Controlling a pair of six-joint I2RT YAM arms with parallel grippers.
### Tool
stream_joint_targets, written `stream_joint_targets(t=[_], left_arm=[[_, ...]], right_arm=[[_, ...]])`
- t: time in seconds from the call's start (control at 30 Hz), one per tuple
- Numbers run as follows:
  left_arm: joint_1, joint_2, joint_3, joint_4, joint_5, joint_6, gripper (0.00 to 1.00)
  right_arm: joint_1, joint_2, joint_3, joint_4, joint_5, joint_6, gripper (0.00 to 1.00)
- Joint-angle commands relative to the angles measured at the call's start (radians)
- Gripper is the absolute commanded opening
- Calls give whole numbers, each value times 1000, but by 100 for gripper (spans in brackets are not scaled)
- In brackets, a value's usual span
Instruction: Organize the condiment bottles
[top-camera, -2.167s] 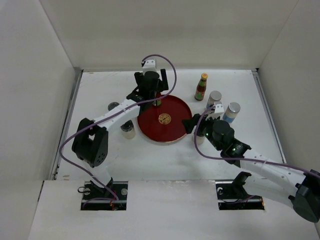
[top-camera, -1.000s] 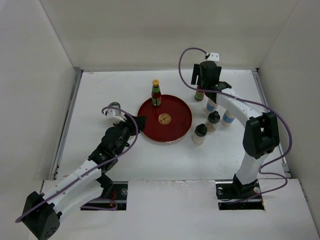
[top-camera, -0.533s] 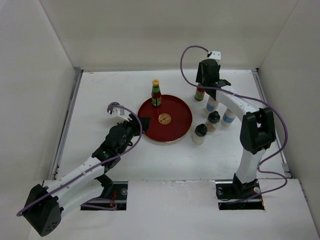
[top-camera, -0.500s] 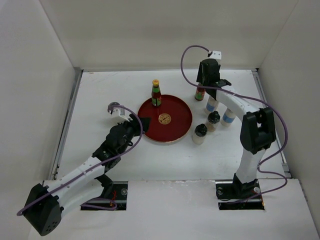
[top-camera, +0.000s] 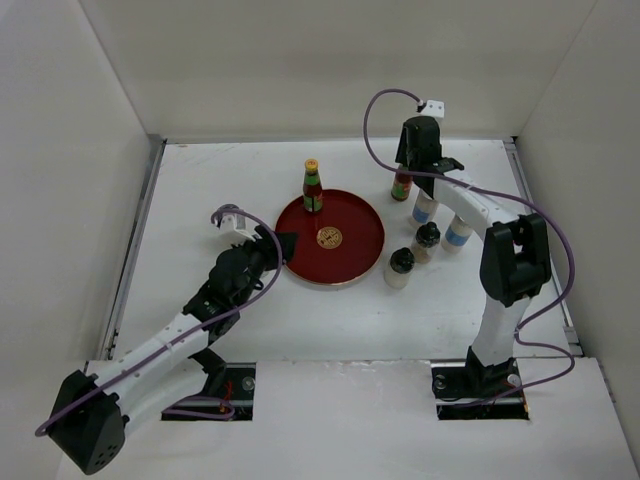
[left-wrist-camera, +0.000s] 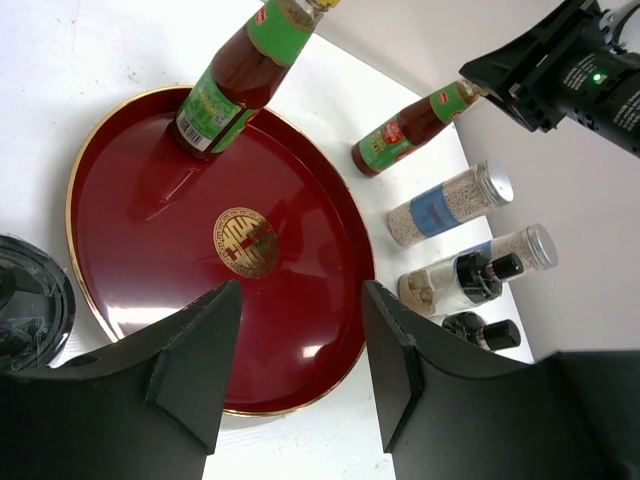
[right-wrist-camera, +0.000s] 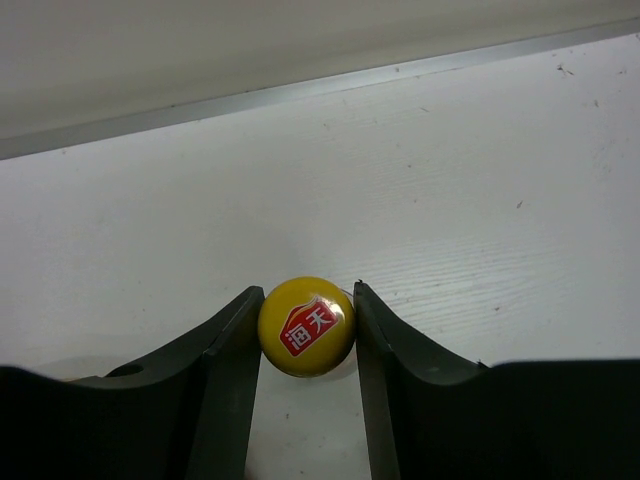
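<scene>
Two shakers (left-wrist-camera: 448, 206) just beside red bottle (left-wrist-camera: 405, 135), R tool (right-wrist-camera: 307, 308) clamped on its cap (right-wrist-camera: 306, 328), L tool (left-wrist-camera: 302, 292) apart, empty, over tray (left-wrist-camera: 130, 200).

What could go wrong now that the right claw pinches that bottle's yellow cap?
The right gripper holds the sauce bottle only by its smooth round yellow cap, so it could slip or swing when lifted. A swinging bottle might knock over the blue-labelled shaker standing close beside it.
</scene>
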Motion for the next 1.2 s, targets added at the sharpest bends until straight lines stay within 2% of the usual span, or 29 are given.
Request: stream_joint_targets(t=[0.0, 0.23, 0.57, 0.9, 1.17], left_arm=[[8, -33, 8, 42, 8, 10, 49], [26, -45, 25, 36, 5, 7, 49], [71, -51, 51, -8, -8, -7, 49], [118, -108, 97, -180, -157, 15, 49], [145, -111, 106, -216, -177, 29, 50]], right_arm=[[-1, -18, 52, 62, -8, 4, 33], [8, -132, 84, 98, 19, -28, 29], [158, -234, 60, 104, 11, -76, 29], [291, -129, 61, 167, -17, -57, 30], [311, -43, 69, 204, -37, -56, 30]])
